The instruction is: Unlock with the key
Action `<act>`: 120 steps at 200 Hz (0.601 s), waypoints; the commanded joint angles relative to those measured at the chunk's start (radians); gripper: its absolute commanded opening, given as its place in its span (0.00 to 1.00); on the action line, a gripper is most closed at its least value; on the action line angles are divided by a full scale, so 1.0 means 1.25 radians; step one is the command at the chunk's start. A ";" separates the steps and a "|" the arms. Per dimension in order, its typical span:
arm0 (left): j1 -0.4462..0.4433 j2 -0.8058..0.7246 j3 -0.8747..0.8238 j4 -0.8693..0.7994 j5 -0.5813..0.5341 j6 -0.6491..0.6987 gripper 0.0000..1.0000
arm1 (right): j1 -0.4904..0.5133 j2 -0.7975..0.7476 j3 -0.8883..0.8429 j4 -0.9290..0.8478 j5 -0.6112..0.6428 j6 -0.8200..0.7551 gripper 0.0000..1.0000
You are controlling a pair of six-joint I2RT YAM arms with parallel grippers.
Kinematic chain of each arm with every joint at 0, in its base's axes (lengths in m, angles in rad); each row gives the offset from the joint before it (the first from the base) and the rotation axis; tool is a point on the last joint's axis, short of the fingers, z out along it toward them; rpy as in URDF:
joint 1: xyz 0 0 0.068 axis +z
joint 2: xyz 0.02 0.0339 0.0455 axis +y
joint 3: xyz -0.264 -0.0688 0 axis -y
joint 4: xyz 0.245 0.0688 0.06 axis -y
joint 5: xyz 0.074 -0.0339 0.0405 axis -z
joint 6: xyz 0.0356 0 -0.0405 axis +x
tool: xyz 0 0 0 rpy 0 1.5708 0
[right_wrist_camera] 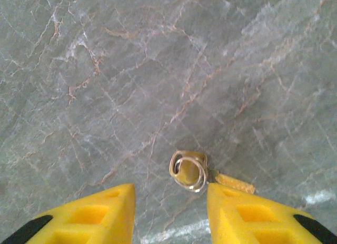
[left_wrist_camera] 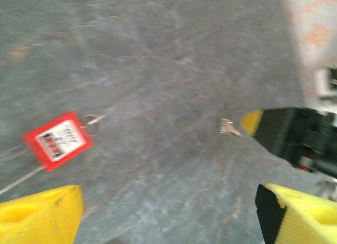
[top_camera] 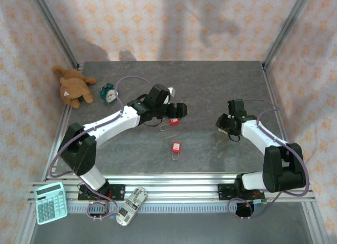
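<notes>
Top external shows the grey marbled counter [top_camera: 210, 86] with the left arm stretched toward its centre. The left fingers [top_camera: 178, 110] hang spread wide apart with nothing between them. A red padlock [top_camera: 174, 120] lies just beside them at their 6 o'clock. A second red padlock [top_camera: 176, 147] lies further toward 6 o'clock, apart from the first. The right fingers [top_camera: 225, 127] sit low over the counter at about 3 o'clock from the centre, well apart from both padlocks. From the right wrist, the key [right_wrist_camera: 188, 170] lies flat on the counter with its split ring. It sits just ahead of the gap between the two yellow tips, at 12 o'clock of that gap. The tips stand partly parted and grip nothing, and the brass blade of the key points toward 4 o'clock, very near the right-hand tip. From the left wrist, the red padlock [left_wrist_camera: 57, 140] shows its white label at 9 o'clock, with a thin wire shackle trailing toward 8 o'clock. The key [left_wrist_camera: 229, 127] there is a small speck at 3 o'clock. A brown teddy bear [top_camera: 73, 86] and a green alarm clock [top_camera: 109, 93] rest at 10 o'clock. A mint calculator [top_camera: 50, 202] lies at 7 o'clock by the arm bases.
</notes>
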 commanded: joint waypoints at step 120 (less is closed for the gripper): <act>-0.020 0.010 0.010 0.043 0.061 0.012 0.85 | -0.001 0.117 0.028 0.003 0.010 -0.033 0.17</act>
